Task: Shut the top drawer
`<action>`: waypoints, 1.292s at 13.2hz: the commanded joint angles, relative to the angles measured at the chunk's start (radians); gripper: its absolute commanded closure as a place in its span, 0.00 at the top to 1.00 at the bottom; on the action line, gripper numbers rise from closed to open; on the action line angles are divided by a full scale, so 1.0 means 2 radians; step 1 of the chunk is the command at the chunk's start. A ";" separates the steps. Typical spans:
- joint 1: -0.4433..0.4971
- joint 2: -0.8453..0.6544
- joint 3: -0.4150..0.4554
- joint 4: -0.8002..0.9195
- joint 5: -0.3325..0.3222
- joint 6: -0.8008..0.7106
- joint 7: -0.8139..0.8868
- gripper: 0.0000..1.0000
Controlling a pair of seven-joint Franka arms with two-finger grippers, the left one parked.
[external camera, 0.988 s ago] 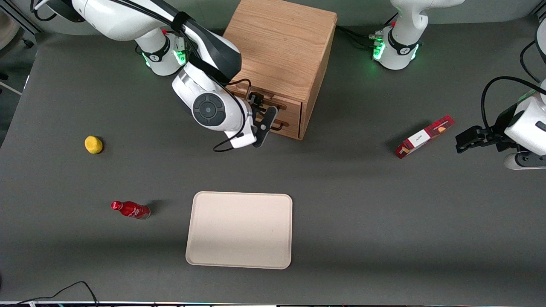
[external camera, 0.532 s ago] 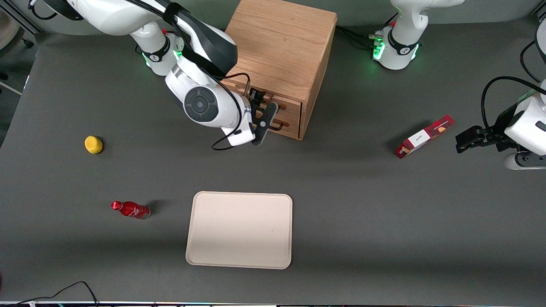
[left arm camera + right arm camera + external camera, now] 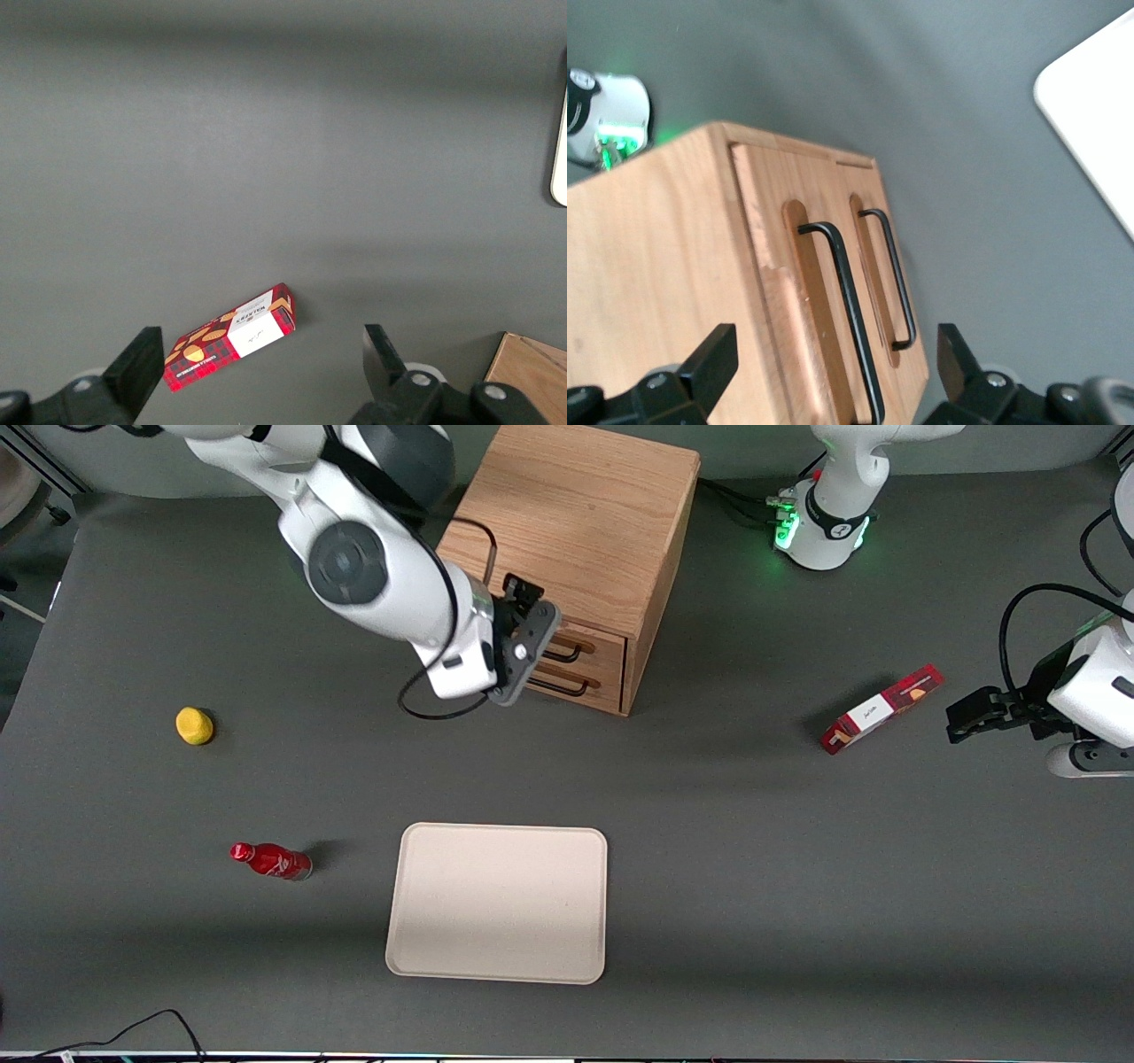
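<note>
The light oak cabinet (image 3: 580,522) stands on the grey table. Its top drawer (image 3: 604,646) with a black wire handle (image 3: 567,657) sits pushed in, its front about level with the lower drawer (image 3: 599,693) beneath it. My right gripper (image 3: 530,646) hovers in front of the drawer fronts, open and empty. In the right wrist view the open gripper (image 3: 833,359) faces the top drawer (image 3: 766,266). Its fingers (image 3: 709,361) stand wide apart on either side of the top handle (image 3: 843,310), clear of the wood. The lower drawer's handle (image 3: 893,276) lies beside it.
A cream tray (image 3: 496,903) lies nearer the front camera than the cabinet. A red bottle (image 3: 270,861) and a yellow fruit (image 3: 194,725) lie toward the working arm's end. A red box (image 3: 881,708) lies toward the parked arm's end and shows in the left wrist view (image 3: 232,336).
My gripper has lifted and drawn back from the drawer fronts toward the working arm's end. The drawers look the same.
</note>
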 commanded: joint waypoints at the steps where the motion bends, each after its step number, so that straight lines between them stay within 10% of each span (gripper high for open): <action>1: 0.001 -0.147 -0.013 -0.039 -0.045 -0.014 0.050 1.00; 3: -0.002 -0.196 -0.026 -0.041 -0.088 -0.070 0.127 1.00; 10: -0.001 -0.264 -0.298 -0.039 -0.088 -0.203 0.157 1.00; 17: -0.003 -0.279 -0.366 -0.189 -0.060 -0.079 0.183 1.00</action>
